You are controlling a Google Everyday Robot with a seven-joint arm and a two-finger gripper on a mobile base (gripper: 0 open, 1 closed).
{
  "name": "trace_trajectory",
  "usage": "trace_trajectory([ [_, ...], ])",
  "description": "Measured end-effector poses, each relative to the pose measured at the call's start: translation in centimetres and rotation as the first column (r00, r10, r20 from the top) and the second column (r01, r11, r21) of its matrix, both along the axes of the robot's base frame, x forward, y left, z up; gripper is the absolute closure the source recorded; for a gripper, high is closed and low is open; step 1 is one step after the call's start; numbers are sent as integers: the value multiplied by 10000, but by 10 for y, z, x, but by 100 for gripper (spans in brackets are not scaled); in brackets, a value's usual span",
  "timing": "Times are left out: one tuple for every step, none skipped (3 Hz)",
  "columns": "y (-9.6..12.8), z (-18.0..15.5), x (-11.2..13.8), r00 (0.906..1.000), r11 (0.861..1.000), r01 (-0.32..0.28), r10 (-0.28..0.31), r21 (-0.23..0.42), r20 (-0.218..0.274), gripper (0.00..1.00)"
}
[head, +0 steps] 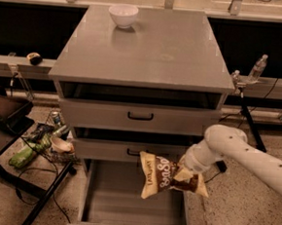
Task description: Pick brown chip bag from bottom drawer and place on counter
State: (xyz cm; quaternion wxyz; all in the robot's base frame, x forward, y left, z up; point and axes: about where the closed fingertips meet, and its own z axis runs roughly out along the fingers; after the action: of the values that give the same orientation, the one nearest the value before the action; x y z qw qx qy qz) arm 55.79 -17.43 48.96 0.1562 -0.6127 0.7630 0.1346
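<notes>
The brown chip bag (161,178), dark brown with cream ends and white script, hangs in the air above the open bottom drawer (119,203), level with the middle drawer's front. My gripper (184,172) comes in from the right on a white arm and is shut on the bag's right side; the bag and wrist hide most of it. The drawer's grey floor holds nothing else that I can see. The counter (150,51) is the grey cabinet top, well above the gripper.
A white bowl (123,14) sits at the counter's back left. The two upper drawers with black handles (140,116) are slightly ajar. A dark side table (5,138) with clutter and a wire rack stands at the left. A water bottle (257,69) stands on the right ledge.
</notes>
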Motion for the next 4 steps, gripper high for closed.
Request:
trace_trajectory([
  [20, 43, -17, 9999, 9934, -111, 111, -1142, -6, 100],
  [40, 109, -44, 9998, 9725, 199, -180, -2320, 102, 100],
  [47, 199, -50, 9931, 9389, 1061, -833, -3274, 829, 100],
  [39, 308, -43, 9677, 9094, 2168, -1522, -3549, 2013, 100],
])
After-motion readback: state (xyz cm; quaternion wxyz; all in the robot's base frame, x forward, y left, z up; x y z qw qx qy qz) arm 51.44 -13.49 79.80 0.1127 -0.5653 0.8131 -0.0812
